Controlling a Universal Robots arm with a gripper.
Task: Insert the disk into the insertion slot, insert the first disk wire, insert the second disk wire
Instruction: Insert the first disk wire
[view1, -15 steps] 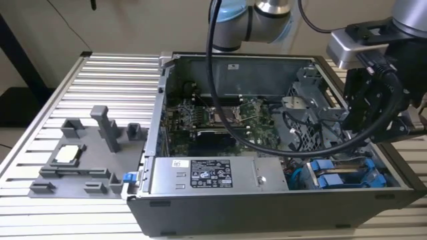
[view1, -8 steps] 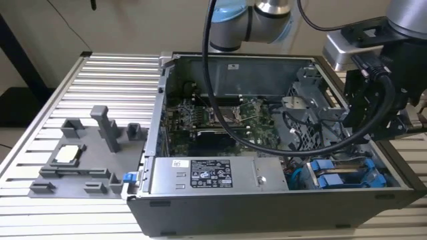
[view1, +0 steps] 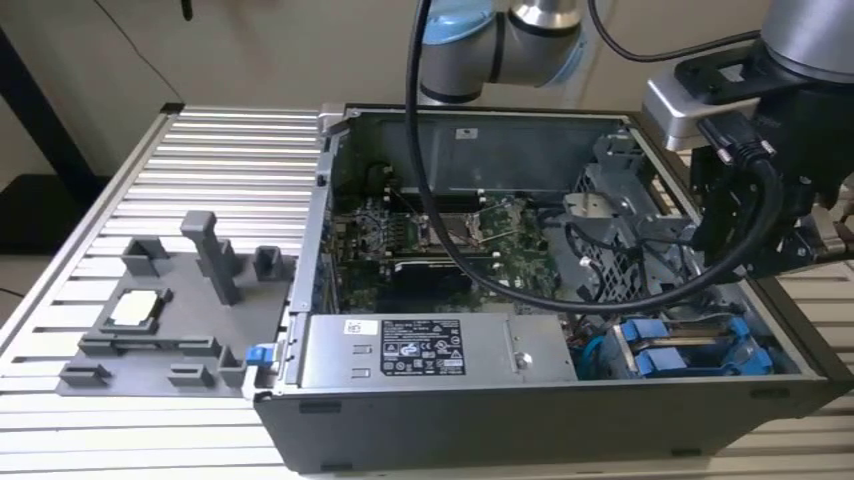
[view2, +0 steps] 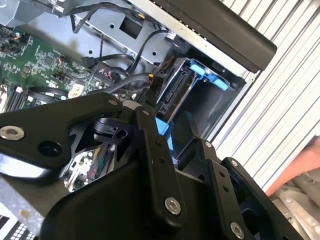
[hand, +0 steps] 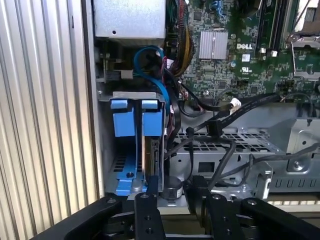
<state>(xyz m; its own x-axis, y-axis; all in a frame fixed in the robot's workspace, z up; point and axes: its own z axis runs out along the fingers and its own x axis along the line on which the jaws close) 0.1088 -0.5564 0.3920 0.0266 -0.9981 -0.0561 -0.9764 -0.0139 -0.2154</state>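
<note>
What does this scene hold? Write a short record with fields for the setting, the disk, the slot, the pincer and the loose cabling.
setting: open computer case on a ribbed metal table
disk: on edge in its blue carrier, seated in the bay
insertion slot: grey bay with blue rails, at the exterior view's right of the power-supply box
pincer: open, close by the disk, holding nothing
cabling: a black connector lies over the perforated cage, apart from the disk
</note>
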